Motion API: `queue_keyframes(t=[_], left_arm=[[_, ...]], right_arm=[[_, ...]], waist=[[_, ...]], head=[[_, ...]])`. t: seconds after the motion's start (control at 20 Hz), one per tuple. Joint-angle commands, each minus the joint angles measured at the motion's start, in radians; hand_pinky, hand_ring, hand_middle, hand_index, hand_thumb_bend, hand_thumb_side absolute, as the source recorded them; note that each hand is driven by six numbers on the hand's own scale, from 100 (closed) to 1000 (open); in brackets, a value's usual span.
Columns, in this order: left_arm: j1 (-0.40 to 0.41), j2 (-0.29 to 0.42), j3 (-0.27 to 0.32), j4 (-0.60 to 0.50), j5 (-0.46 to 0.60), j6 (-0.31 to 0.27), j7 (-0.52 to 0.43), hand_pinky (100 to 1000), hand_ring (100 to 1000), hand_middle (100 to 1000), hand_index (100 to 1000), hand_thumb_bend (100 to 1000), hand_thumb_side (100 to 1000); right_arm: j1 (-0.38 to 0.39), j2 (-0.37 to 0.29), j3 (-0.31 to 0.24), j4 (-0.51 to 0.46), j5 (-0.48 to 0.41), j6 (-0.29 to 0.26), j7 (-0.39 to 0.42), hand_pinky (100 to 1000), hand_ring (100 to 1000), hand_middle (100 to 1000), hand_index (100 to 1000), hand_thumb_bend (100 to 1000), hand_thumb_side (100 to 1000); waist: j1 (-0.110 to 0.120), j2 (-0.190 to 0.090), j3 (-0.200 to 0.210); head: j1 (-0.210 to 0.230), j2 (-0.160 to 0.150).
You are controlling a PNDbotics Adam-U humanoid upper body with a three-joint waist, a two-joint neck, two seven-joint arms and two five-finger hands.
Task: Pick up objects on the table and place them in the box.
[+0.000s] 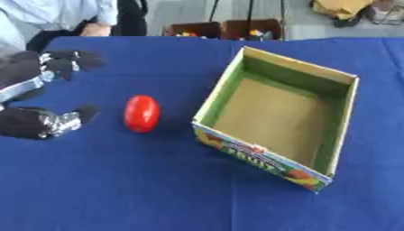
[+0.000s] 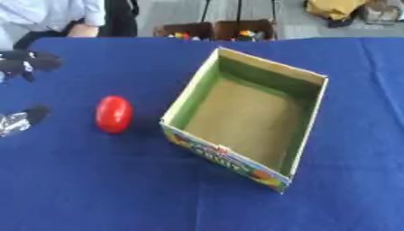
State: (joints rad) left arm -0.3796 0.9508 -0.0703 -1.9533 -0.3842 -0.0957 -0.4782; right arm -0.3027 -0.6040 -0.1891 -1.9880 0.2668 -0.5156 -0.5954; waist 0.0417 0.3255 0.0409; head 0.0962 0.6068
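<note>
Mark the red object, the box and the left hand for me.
red object (image 1: 141, 113), left eye view, middle of its body.
box (image 1: 271, 158), left eye view, printed near wall.
left hand (image 1: 31, 122), left eye view, on the thumb.

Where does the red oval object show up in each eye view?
Left eye view: red oval object left of centre, on the blue cloth, just left of the box.
Right eye view: further left, near the left edge.
Shared landmark: the box's printed front wall, to its right in both.

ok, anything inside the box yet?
Nothing visible: the box shows a bare brown floor. The near wall hides a thin strip of floor behind it. The red object lies on the cloth outside, by the left hand.
</note>
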Motion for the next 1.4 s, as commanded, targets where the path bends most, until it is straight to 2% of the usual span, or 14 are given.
queue_keyframes(t=[0.05, 0.2, 0.45, 0.7, 0.95, 1.15, 1.4], left_arm=[[-0.031, 0.022, -0.011, 0.019, 0.007, 0.008, -0.029, 709, 878, 927, 1000, 433, 844], [-0.069, 0.005, -0.029, 0.063, 0.001, 0.008, -0.063, 731, 888, 946, 1000, 576, 793], [-0.131, -0.028, -0.044, 0.146, 0.017, -0.021, -0.145, 756, 903, 973, 1000, 705, 821], [-0.191, -0.059, -0.049, 0.237, 0.007, -0.039, -0.175, 748, 906, 977, 1000, 726, 803], [-0.261, -0.097, -0.064, 0.336, -0.011, -0.044, -0.205, 738, 907, 990, 1000, 719, 736], [-0.311, -0.127, -0.071, 0.426, -0.029, -0.053, -0.213, 746, 916, 991, 1000, 707, 715], [-0.354, -0.158, -0.084, 0.516, -0.071, -0.075, -0.239, 821, 975, 1000, 1000, 748, 706]], right_arm=[[-0.011, -0.027, -0.001, -0.012, -0.009, -0.004, 0.003, 691, 752, 705, 787, 100, 1000], [-0.012, -0.024, 0.003, -0.012, -0.011, -0.004, 0.008, 692, 752, 704, 786, 100, 1000], [-0.012, -0.022, 0.005, -0.012, -0.014, -0.003, 0.013, 692, 753, 703, 785, 100, 1000], [-0.012, -0.02, 0.009, -0.012, -0.017, -0.003, 0.018, 693, 754, 702, 784, 100, 1000], [-0.015, -0.016, 0.014, -0.012, -0.021, -0.001, 0.025, 694, 754, 701, 784, 100, 1000], [-0.02, -0.015, 0.018, -0.012, -0.025, -0.003, 0.03, 694, 754, 700, 784, 100, 1000], [-0.026, -0.013, 0.022, -0.012, -0.029, -0.004, 0.037, 695, 755, 699, 784, 100, 1000]], waist=[[0.014, -0.033, -0.003], [0.014, -0.033, -0.007], [0.017, -0.032, -0.015], [0.021, -0.033, -0.02], [0.025, -0.032, -0.031], [0.028, -0.029, -0.042], [0.031, -0.022, -0.054]], head=[[0.006, 0.0], [0.01, 0.001], [0.017, 0.004], [0.023, 0.01], [0.037, 0.013], [0.048, 0.012], [0.058, 0.009]])
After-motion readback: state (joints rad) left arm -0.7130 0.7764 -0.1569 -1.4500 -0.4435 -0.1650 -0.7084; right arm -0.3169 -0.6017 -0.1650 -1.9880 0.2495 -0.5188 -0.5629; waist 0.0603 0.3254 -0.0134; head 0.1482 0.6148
